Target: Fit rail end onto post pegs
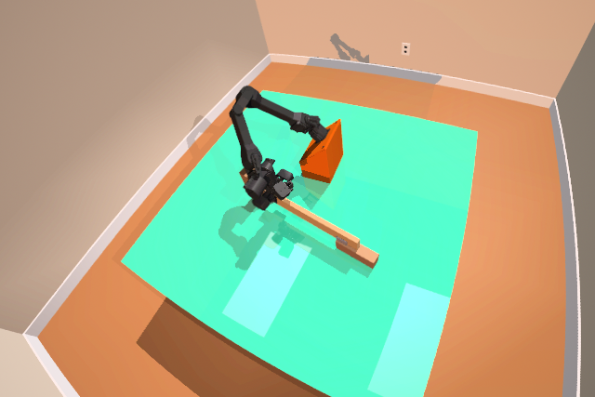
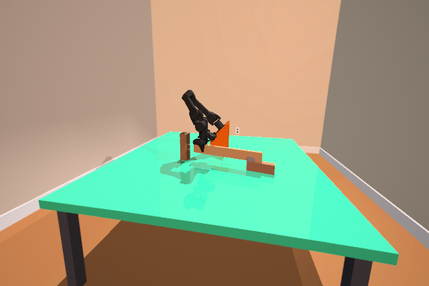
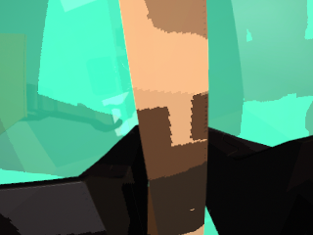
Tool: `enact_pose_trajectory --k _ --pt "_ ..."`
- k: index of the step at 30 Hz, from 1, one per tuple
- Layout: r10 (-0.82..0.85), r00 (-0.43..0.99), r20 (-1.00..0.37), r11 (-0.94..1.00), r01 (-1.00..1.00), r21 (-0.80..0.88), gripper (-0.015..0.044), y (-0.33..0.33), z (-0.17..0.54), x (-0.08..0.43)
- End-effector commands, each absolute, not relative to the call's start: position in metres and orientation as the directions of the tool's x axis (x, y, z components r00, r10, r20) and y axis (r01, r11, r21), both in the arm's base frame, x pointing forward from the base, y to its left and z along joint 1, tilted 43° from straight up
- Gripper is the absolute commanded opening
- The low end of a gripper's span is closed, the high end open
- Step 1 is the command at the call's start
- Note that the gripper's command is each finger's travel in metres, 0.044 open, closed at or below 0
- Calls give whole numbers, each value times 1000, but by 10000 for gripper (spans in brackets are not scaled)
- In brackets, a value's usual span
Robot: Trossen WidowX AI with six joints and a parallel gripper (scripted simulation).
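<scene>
Clenching the long rail (image 1: 317, 219) (image 2: 232, 152) (image 3: 168, 64) in the end effector (image 1: 275, 198) (image 2: 202, 147) (image 3: 159, 128), close to the near end; holding that end up off the worktop (image 1: 393, 181) (image 2: 208, 206) (image 3: 73, 64), just beside the upright post (image 1: 244, 175) (image 2: 184, 146) but not touching it; resting at the far end in the bracket (image 1: 341, 241) (image 2: 250, 159) on the footboard block (image 1: 367, 257) (image 2: 261, 167); perhaps roughly level, though hard to judge from here.

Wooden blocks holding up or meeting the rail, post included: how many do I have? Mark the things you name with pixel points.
2. The upright post (image 2: 184, 146) stands just off the rail's (image 1: 319, 220) (image 2: 228, 152) near end, with a gap; the low footboard block (image 1: 364, 256) (image 2: 265, 168) sits under its far end.
</scene>
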State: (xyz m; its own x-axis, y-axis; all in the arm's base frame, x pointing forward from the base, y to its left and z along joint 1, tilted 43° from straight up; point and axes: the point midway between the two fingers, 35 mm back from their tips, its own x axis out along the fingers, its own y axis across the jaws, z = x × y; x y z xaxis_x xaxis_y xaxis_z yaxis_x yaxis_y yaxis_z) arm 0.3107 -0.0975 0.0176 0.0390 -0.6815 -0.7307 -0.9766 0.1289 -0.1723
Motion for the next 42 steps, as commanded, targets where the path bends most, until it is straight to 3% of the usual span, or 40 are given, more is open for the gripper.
enact_pose_trajectory --k 1,42 --pt "-681 42 -731 127 -976 -175 0 -97 17 311" --pt "-681 42 -731 127 -976 -175 0 -101 20 309"
